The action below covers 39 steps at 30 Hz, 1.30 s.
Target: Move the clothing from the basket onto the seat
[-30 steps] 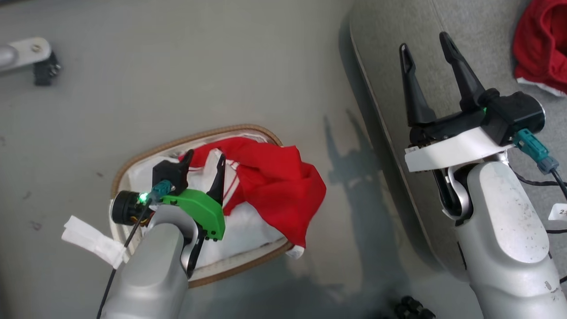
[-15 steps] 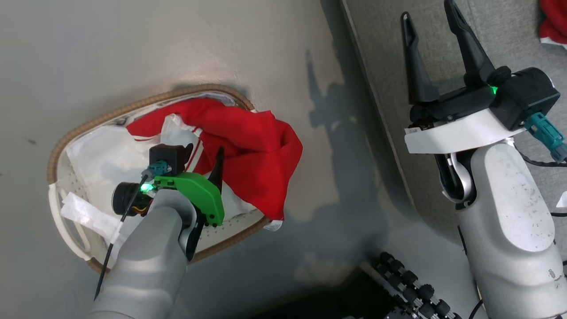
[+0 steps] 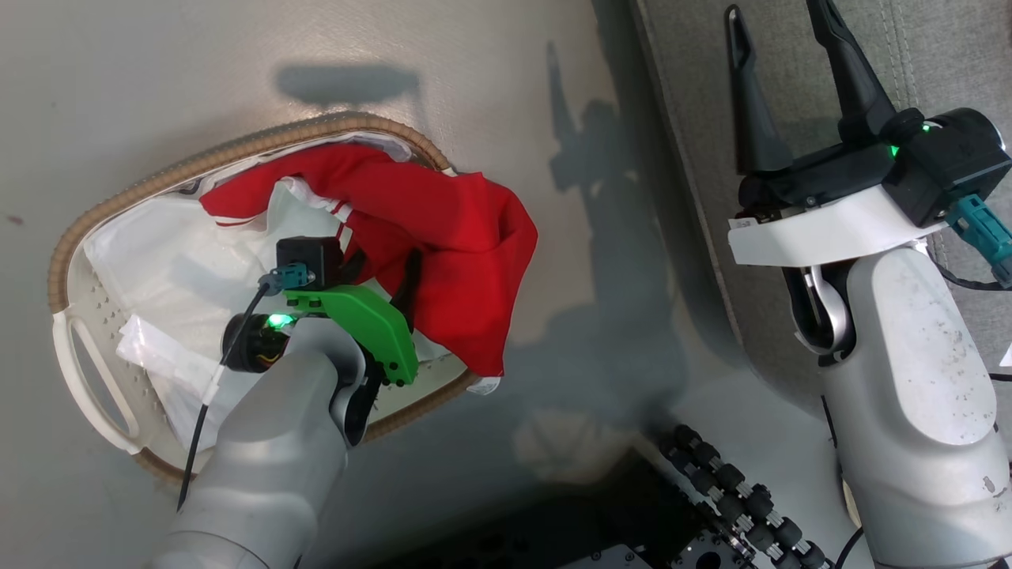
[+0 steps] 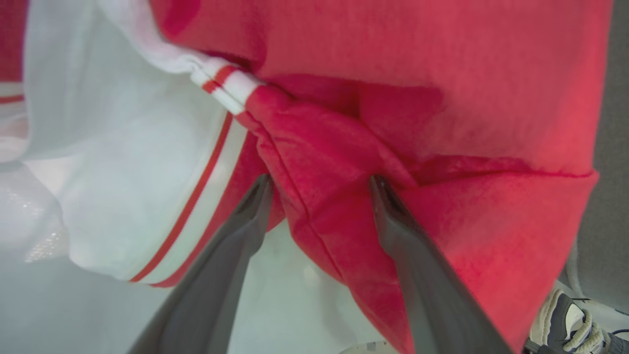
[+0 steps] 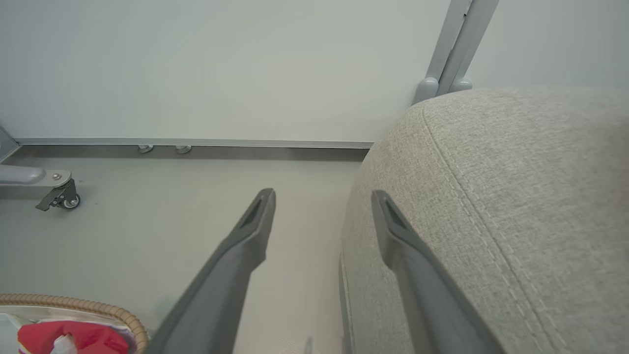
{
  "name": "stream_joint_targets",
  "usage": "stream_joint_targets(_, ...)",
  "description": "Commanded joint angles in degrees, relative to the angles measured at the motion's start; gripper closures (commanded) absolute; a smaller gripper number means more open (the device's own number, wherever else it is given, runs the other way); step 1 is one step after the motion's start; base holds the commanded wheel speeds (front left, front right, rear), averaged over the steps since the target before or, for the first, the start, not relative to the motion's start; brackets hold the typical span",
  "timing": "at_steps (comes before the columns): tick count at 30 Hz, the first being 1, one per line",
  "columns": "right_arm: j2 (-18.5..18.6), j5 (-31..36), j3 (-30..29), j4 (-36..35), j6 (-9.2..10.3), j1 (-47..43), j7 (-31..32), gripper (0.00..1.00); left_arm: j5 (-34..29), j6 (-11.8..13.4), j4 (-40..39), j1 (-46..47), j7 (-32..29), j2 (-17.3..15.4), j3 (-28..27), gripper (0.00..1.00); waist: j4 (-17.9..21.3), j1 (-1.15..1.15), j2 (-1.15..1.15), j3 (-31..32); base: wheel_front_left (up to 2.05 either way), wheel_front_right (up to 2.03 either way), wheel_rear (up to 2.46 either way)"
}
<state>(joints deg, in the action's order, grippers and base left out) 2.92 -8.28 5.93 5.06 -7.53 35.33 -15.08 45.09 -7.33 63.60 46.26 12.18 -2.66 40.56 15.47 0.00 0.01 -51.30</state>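
Left end effector (image 3: 383,262), open, has sunk into the clothing (image 3: 466,237) in the basket (image 3: 237,147), astride a fold; right end effector (image 3: 776,16) stays open.

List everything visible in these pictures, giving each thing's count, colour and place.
Perforated plastic laundry basket: one, white with brown woven rim, on the grey floor.
Fabric liner: one, white, inside the basket.
Soft sports garment: one, red with white stripes, draped over the basket's rim.
Fabric-upholstered sofa: one, grey, right of the basket.
Caster wheel: one, black, on the floor.
Laced shoe: one, grey-white, past the garment's edge.
Left gripper: one, dark, open around a red fold.
Right gripper: one, dark, open beside the sofa's edge.
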Motion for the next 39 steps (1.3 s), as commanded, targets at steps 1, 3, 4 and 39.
stream_joint_targets(1, 0.08, 0.27, -0.18, -0.10, 0.08, 0.63, -0.13, 0.00, 0.79, -0.21, 0.06, 1.17, 0.24, -0.44, 0.69, 0.27, -0.24, 0.00, -0.01, 0.01, 0.00, 0.00, 0.00)
stream_joint_targets(3, 0.09, 0.25, -0.36, 0.17, 0.08, 0.57, -0.13, 0.00, 1.64, -0.21, 0.01, 1.48, 0.77, -0.40, 2.25, 1.00, -0.51, 0.00, -0.01, 0.33, 0.00, 0.00, 0.00)
stream_joint_targets(4, 0.09, 0.20, -0.36, 0.38, 0.08, 0.53, -0.13, 0.00, 2.36, -0.21, 0.09, 1.41, 0.99, -0.41, 2.97, 1.00, -0.61, 0.00, -0.01, 0.68, 0.00, 0.00, 0.00)
stream_joint_targets(39, 0.15, -0.55, -4.34, 10.91, 0.08, -18.15, -0.13, 0.00, -12.99, -0.18, -33.85, -25.64, 3.05, -1.39, -13.77, 1.00, -12.07, 0.00, -0.01, 39.62, 0.00, 0.00, 0.00)
